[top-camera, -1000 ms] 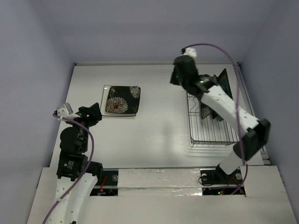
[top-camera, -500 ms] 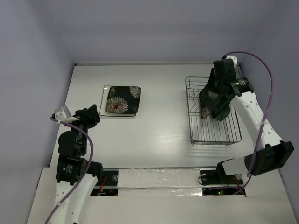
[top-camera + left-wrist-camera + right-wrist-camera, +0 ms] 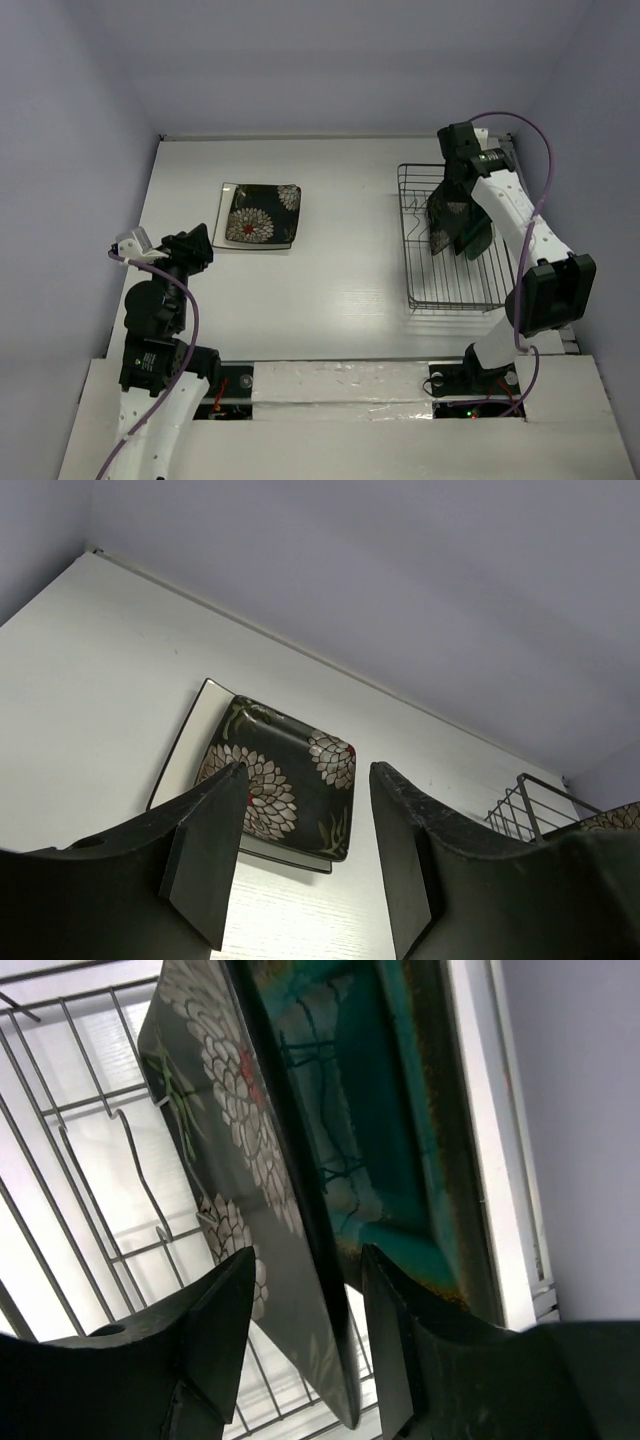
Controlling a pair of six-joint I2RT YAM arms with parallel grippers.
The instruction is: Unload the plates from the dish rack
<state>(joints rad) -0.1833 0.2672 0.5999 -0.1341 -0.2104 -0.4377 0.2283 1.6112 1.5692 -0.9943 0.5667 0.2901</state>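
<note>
thin metal wire rack (image 3: 455,275), glossy plates (image 3: 300,1130)

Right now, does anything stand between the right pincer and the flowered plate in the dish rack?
Nothing visible does. The right pincer is open, and the edge of the flowered plate runs toward the gap between its fingers. The teal plate leans close beside that plate, not between. The dish rack wires lie beyond.

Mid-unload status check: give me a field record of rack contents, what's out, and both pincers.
Dish rack: table's right side
In rack: floral plate, teal plate beside it, both on edge
Unloaded: second floral plate lying on white plate, table's left
Right pincer: open, fingers apparently either side of racked floral plate's rim
Left pincer: open, empty, away from plates
</note>
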